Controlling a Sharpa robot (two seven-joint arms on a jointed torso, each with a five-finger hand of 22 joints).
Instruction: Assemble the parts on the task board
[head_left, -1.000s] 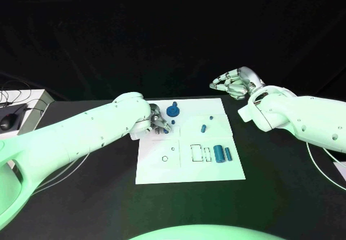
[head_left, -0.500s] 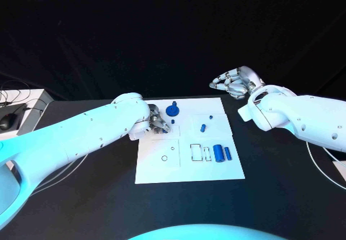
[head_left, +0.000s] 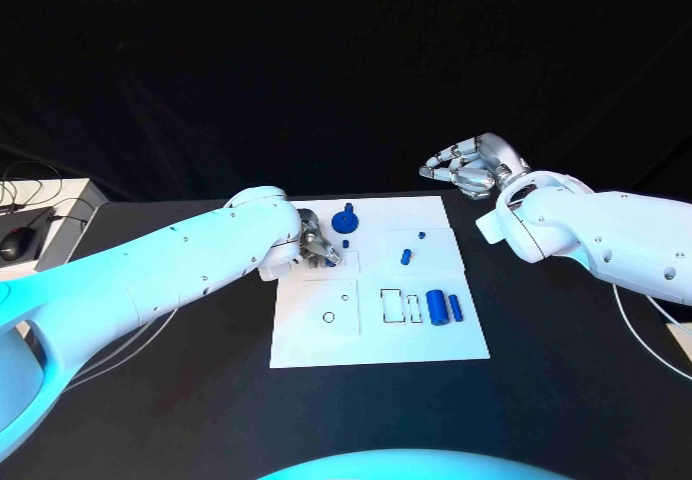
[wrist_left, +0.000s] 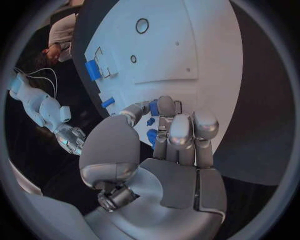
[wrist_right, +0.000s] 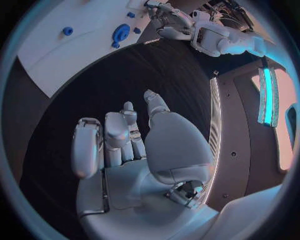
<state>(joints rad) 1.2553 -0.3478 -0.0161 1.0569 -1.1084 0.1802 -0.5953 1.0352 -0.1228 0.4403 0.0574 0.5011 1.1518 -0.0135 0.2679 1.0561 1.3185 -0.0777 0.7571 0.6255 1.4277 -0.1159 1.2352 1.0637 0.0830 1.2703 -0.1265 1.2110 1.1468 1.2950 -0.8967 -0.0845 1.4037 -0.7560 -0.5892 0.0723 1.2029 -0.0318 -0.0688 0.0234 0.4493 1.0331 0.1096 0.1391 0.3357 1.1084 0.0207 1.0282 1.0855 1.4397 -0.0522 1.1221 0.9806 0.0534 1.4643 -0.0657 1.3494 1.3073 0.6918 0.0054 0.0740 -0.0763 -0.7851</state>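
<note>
The white task board lies mid-table. My left hand hovers over its far left part, and its thumb and a fingertip pinch a small blue part. A blue gear-like part stands just beyond that hand, with another tiny blue piece beside the fingers. Two small blue parts lie at the board's middle right, and two blue cylinders lie side by side nearer me. My right hand hovers off the board's far right corner, fingers curled in on nothing.
A pale desk with a mouse and cables stands at the far left. A white object and a thin cable lie at the table's right edge. Outlined slots and a round hole mark the board's near half.
</note>
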